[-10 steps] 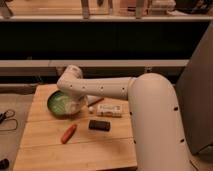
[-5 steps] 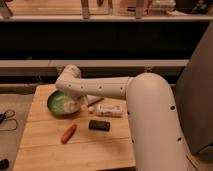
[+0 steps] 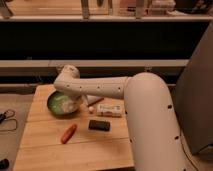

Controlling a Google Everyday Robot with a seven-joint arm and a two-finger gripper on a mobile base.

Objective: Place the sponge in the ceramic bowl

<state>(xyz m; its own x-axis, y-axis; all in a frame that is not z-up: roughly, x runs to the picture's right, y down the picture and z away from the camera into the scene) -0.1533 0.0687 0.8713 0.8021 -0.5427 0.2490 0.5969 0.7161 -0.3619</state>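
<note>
Green ceramic bowl (image 3: 53, 99) at the far left of a wooden table (image 3: 45, 152), with the robot's white arm (image 3: 102, 89) reaching across from the right. The gripper (image 3: 76, 103) hangs over the right half of the bowl, low at its rim.

A pale patch inside the bowl, directly at the gripper, is taken to be the sponge (image 3: 63, 104). It blends with the bowl's lighter inside and with the gripper's own pale parts, so its outline and long axis cannot be made out. No such pad shows among the other items on the table.

Key relation: the sponge lies within the circle of the rim, just left of and beneath the gripper, not outside the bowl. The gripper is closed; whether it touches the sponge cannot be told.

The scene fits two readings: the sponge is held low above the bowl's floor, or it already rests there with the gripper poised over it. In either case any travel that remains is sideways, to the left over the bowl, though the sponge sits inside the rim.

Also on the table:
- a white packet (image 3: 109, 110) just right of the bowl
- a black block (image 3: 99, 125) nearer the front
- a red-orange stick (image 3: 68, 133) to the block's left

All three lie apart from the bowl and outside the gripper's line.
</note>
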